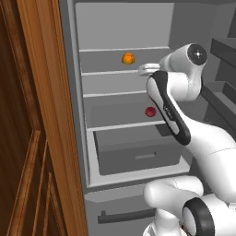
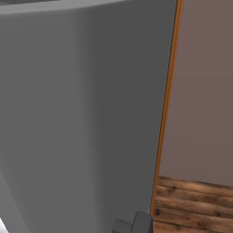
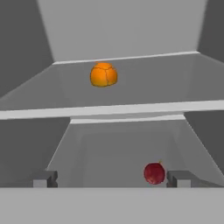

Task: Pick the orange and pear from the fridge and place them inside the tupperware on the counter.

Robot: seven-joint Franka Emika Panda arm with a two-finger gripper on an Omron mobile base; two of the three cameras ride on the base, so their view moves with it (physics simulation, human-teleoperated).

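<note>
The fridge [image 1: 87, 138] stands open in front of me. On an upper shelf lies the bright orange [image 1: 128, 58], seen in the hand view as the orange [image 3: 103, 75] up and left of centre. One shelf below rests the dark red pear [image 1: 150, 111]; in the hand view the pear [image 3: 154, 173] sits just left of my right fingertip. My gripper [image 1: 144, 70] reaches in from the right at the level of the orange's shelf, short of both fruits. The gripper [image 3: 111, 179] is open, with nothing between its fingers. The tupperware and the counter are out of view.
A tall brown wooden panel [image 1: 37, 138] bounds the fridge on the left. A grey drawer [image 1: 138, 154] sits under the pear's shelf, and door racks [image 1: 223, 87] stand to the right. The right base view faces the grey fridge door [image 2: 82, 113], a wall and wooden floor [image 2: 191, 205].
</note>
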